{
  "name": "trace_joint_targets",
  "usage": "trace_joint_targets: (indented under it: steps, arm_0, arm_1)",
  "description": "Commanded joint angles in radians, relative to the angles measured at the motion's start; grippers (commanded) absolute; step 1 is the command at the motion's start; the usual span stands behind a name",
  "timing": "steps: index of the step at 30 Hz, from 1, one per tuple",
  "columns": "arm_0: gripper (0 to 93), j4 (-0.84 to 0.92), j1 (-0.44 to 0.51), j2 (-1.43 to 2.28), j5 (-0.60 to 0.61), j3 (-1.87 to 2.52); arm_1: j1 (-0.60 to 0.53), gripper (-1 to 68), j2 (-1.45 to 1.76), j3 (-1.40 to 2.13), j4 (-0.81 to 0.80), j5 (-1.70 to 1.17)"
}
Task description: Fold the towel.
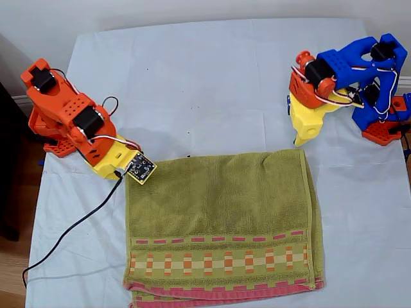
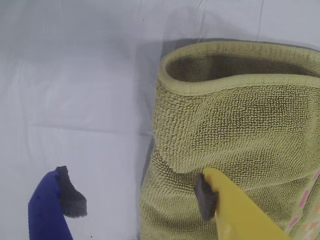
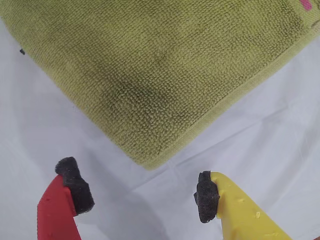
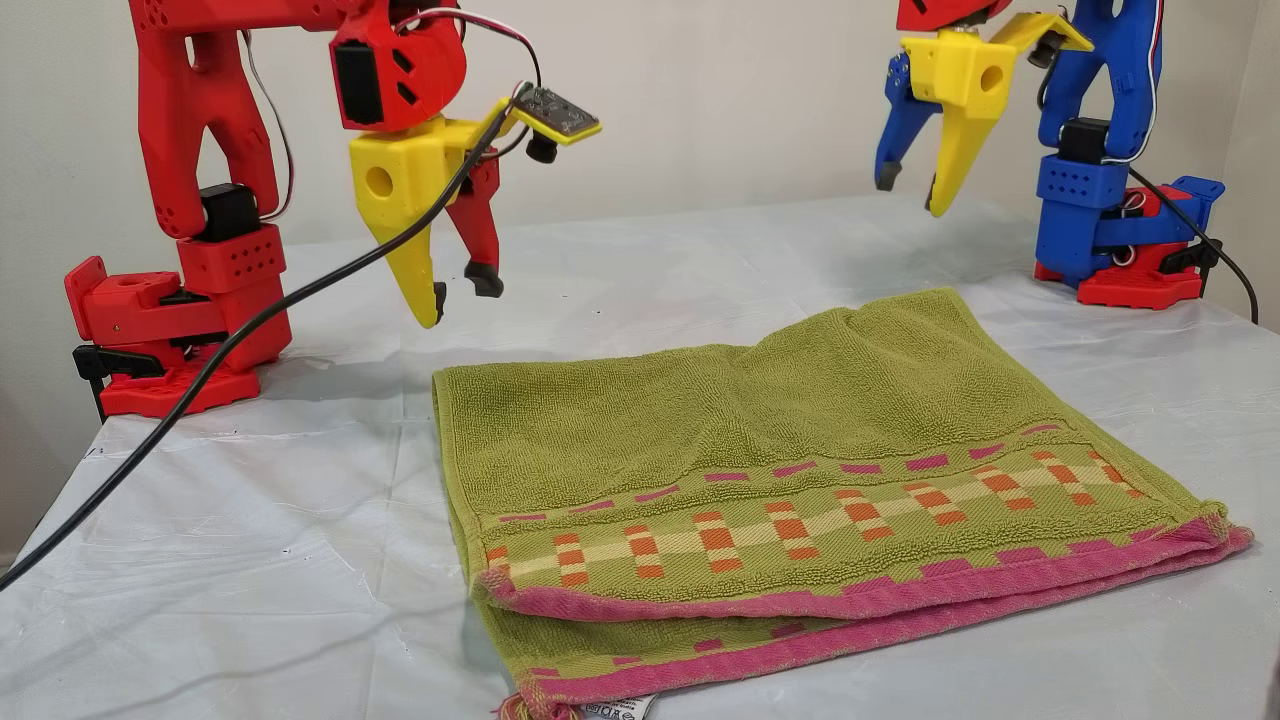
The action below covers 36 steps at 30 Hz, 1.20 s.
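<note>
**Exterior view: towel folded once on a sheet-covered tabletop, both arms clear of it**

Exterior view shows a tabletop draped in a white sheet (image 1: 212,77), creased and faintly wrinkled, with a pale wall behind it and a strip of wooden floor at the exterior view's left edge. The towel (image 1: 221,218) lies flat on the sheet toward the near edge, doubled over so that the fold runs along its far side and the pink end bands lie stacked along the near side, just below the orange-and-pink checked stripe. In the other view a small white tag (image 4: 612,709) peeps from under the near corner.

My first gripper (image 1: 300,142), with one blue finger and one yellow, hangs above the towel's far corner at the exterior view's right; its jaws are spread wide and hold nothing, the yellow finger (image 2: 240,210) over the terry cloth and the blue finger (image 2: 50,210) over bare sheet. Its blue arm stands on a base bolted at the exterior view's right.

My second gripper (image 1: 131,172), red and yellow, hovers by the far corner at the exterior view's left, its jaws likewise parted and empty above the sheet. A black cable (image 1: 77,228) trails from it across the sheet to the near edge.
</note>
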Motion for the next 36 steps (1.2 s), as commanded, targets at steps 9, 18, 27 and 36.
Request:
trace_joint_targets:
  steps: [9,18,27,36]
  arm_0:
    - [50.0,-0.245,-0.054,0.166,-0.109,0.224]
    - [49.5,-0.275,-0.066,0.147,-0.198,0.259]
    - [49.3,-0.344,-0.084,0.092,-0.184,0.259]
    - [49.0,-0.367,-0.091,0.086,-0.189,0.265]
  arm_1:
    - [-0.069,58.5,-0.107,-0.143,-0.003,0.129]
    - [-0.101,59.6,-0.219,-0.258,-0.020,0.164]
    - [-0.109,56.9,-0.339,-0.276,-0.021,0.196]
    - [-0.101,53.7,-0.419,-0.278,-0.064,0.193]
